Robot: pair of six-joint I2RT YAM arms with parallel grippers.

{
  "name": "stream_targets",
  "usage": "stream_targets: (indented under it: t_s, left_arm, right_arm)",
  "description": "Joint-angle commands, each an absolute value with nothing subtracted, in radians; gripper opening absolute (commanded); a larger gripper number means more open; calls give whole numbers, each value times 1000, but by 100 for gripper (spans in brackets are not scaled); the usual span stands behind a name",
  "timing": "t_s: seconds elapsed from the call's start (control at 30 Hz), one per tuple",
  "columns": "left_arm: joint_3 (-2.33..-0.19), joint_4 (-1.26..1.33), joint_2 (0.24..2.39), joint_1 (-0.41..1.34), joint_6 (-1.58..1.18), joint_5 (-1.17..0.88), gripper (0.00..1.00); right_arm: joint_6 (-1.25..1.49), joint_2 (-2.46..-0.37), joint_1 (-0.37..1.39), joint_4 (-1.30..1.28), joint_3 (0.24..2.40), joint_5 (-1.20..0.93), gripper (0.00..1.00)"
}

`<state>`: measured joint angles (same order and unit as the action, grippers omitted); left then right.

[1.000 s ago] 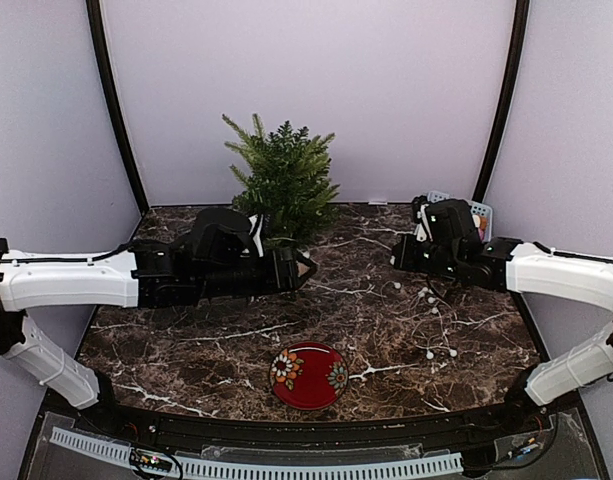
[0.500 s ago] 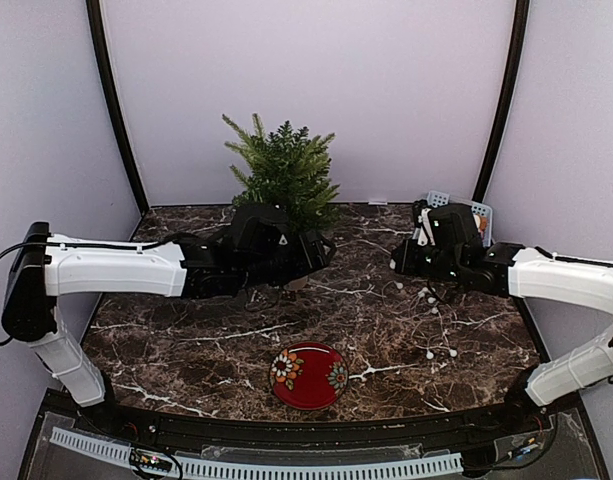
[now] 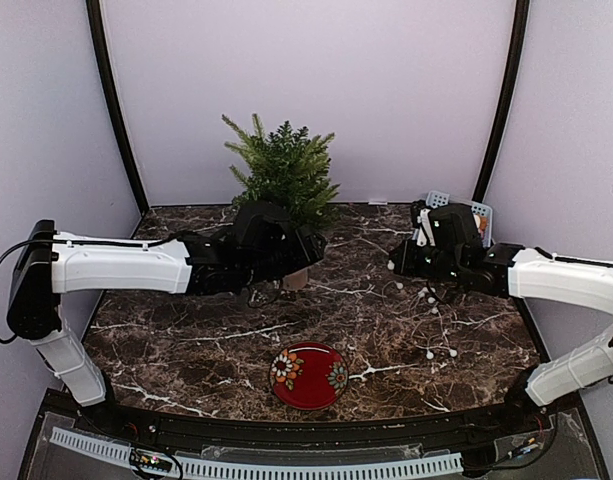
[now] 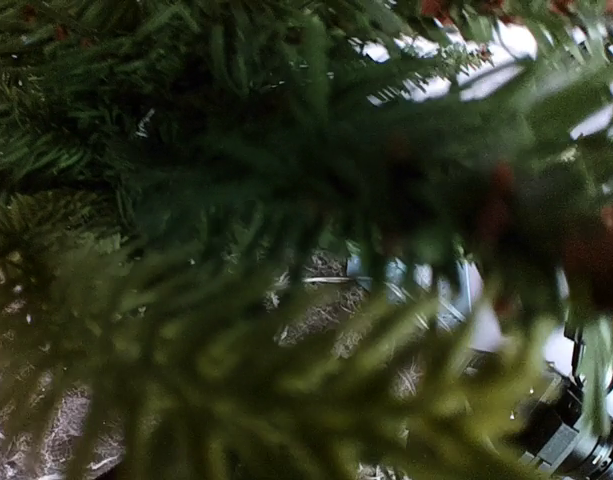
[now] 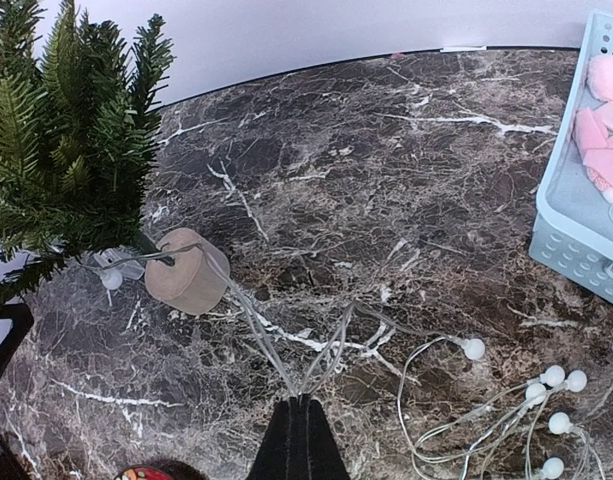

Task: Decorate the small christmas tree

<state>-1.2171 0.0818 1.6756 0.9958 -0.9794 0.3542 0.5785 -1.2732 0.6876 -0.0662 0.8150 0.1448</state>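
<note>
Right claw (image 5: 299, 405) clamps the light string (image 5: 473, 348); left claw (image 3: 306, 256) unreadable; small christmas tree (image 3: 286, 175) stands upright.

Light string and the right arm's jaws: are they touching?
Touching. The right wrist view shows the light string wires converging and pinched between the shut jaws at the bottom edge.

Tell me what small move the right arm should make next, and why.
Probably raise the right end effector a little toward the tree, carrying up the light string it pinches. One strand reaches the stump, but most bulbs lie on the table, below the branches, so the string likely needs height before draping.
</note>
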Motion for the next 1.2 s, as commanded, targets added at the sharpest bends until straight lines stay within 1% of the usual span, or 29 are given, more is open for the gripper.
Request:
stream_targets:
  t_s: [0.0,0.03,0.07,0.1,0.13,0.17,0.2,0.23,0.27,0.3,0.33,0.37,0.4,0.43,0.47,0.5,0.57,0.67,0.93,1.17]
  left_arm:
    - [-1226,92,1655,978,-982,388,69]
    - [-1227,92,1657,976,-981,387,67]
    - [-1227,92,1658,975,-980,389,62]
    - [-1227,92,1658,974,-977,390,55]
    - [-1227,91,1658,972,-974,390,52]
    - [-1229,92,1657,971,-967,389,46]
    - [-1231,90,1656,970,-963,385,42]
    - [-1235,86,1656,970,-956,383,35]
    - [-1236,77,1656,970,-954,378,32]
    - [-1238,72,1656,970,-950,371,25]
    - [-1237,66,1654,970,-948,367,22]
    - [-1237,62,1649,970,-942,361,16]
    - [-1236,50,1644,970,-939,359,14]
    - [-1234,32,1636,970,-933,358,9]
    - [-1232,21,1630,970,-932,358,7]
    - [-1226,10,1617,970,-927,358,3]
    - [-1215,-31,1595,968,-918,360,0]
    - [-1201,-72,1565,958,-895,356,0]
    - [-1103,-121,1459,890,-824,231,0]
    - [-1076,-114,1424,850,-750,153,0]
  right_arm:
    - [579,-1266,695,-20,802,133,0]
    - [579,-1265,695,-20,802,133,0]
    - [580,-1266,694,-21,802,133,0]
    - [578,-1267,695,-21,803,133,0]
    - [578,-1268,695,-24,804,134,0]
    - [577,-1267,695,-27,804,135,0]
    - [577,-1266,695,-30,804,138,0]
    - [576,-1263,695,-32,804,142,0]
    - [576,-1259,695,-34,804,147,0]
    - [576,-1255,695,-37,805,155,0]
    - [575,-1251,695,-45,807,164,0]
    - [572,-1246,695,-55,813,178,0]
    - [570,-1239,695,-64,818,193,0]
    - [568,-1232,695,-74,824,208,0]
    - [563,-1224,695,-85,830,225,0]
    - [557,-1217,695,-95,837,241,0]
    - [544,-1208,695,-114,852,275,0]
    - [524,-1208,693,-138,878,310,0]
    - [517,-1233,688,-186,931,366,0]
    - [538,-1157,686,-275,919,420,0]
